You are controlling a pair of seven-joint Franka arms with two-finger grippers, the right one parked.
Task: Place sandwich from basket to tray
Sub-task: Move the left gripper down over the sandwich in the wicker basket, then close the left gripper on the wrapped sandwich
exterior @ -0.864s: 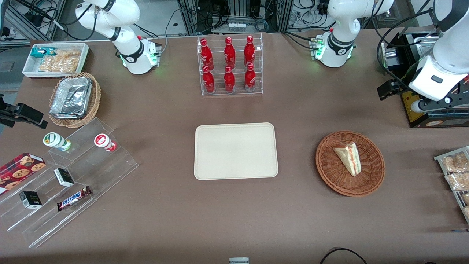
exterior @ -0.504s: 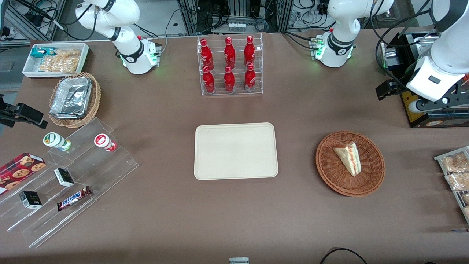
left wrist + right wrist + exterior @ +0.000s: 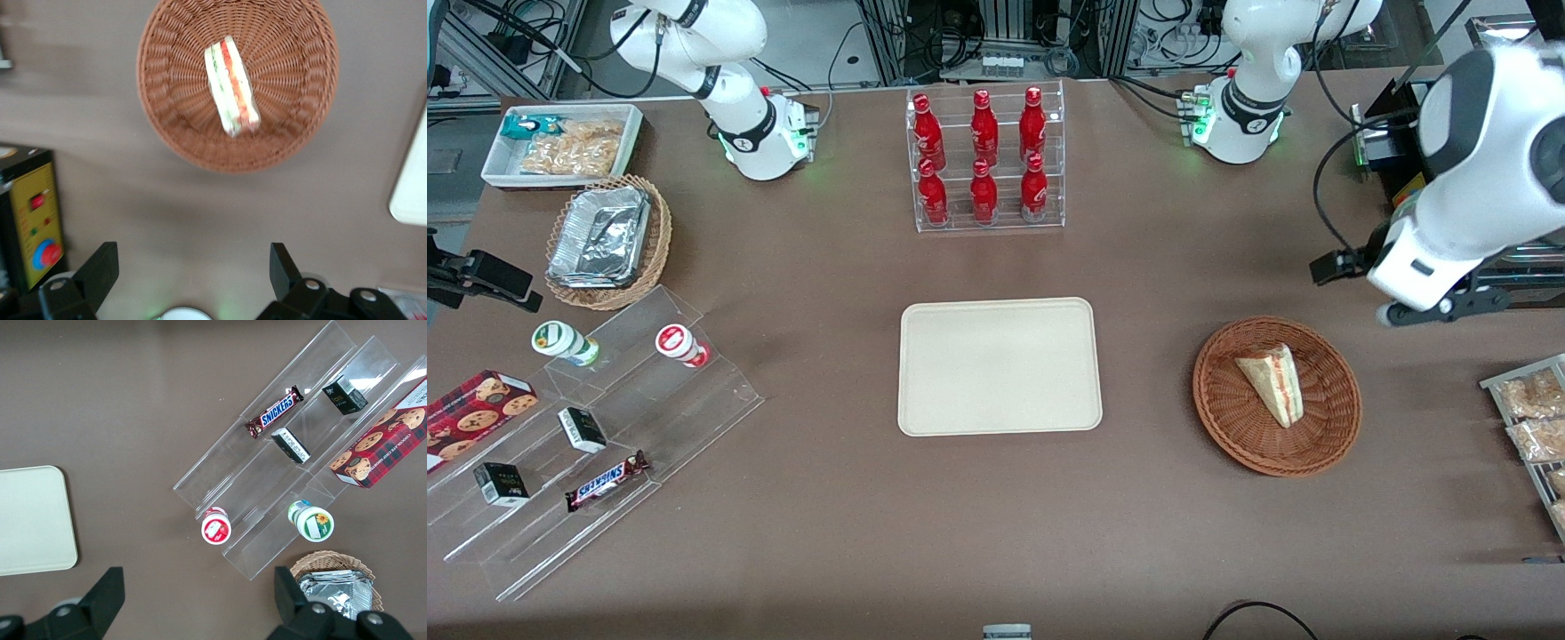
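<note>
Pincer wide open, above bare counter just beside basket — nothing over sandwich; bare counter between basket and tray.

The front view looks steeply down over the whole table. The left wrist view looks down past the gripper, its fingers spread, sharing the basket and tray corner.

Tray cut by frame edge; gripper base partly cropped.
</note>
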